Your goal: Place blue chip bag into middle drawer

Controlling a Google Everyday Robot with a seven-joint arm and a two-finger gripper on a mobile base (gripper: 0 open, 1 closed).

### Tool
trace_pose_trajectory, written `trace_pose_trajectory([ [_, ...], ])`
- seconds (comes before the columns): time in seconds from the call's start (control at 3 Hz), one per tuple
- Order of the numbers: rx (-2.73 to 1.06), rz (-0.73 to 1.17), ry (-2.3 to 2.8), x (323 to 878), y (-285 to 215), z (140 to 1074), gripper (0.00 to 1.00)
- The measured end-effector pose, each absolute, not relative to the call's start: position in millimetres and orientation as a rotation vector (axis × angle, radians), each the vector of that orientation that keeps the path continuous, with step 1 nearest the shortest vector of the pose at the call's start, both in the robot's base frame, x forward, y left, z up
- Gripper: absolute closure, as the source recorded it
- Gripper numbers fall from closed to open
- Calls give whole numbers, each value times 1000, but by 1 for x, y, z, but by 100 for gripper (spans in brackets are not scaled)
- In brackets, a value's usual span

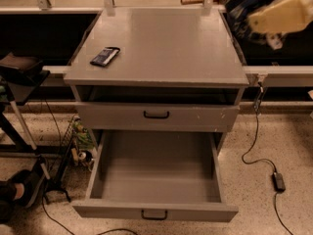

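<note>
My gripper (257,19) is at the top right, above and just beyond the cabinet's back right corner. It is shut on the blue chip bag (238,6), a dark-blue and white crinkled bag that hangs to the gripper's left and looks blurred. The middle drawer (155,210) is pulled fully open at the bottom of the view. Its deep grey tray is bare and it has a black bar handle at front centre. The bag is high above the drawer and off to its right.
A flat dark-blue packet (104,56) lies on the grey cabinet top (161,43) at the left. A closed scuffed drawer front (156,115) sits above the open one. A black stand (22,77) and wire rack are at left; a cable and adapter (278,181) lie on the floor at right.
</note>
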State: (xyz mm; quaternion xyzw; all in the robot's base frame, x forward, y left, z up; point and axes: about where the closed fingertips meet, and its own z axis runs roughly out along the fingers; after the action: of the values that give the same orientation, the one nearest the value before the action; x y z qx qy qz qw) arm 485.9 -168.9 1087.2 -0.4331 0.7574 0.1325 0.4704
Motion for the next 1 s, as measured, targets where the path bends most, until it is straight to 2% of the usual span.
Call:
trace_pose_trajectory([
  [0.33,-1183,319,1871,475,-115,1029,100],
  [1.0,-1522,489,2129,495,8,771,100],
])
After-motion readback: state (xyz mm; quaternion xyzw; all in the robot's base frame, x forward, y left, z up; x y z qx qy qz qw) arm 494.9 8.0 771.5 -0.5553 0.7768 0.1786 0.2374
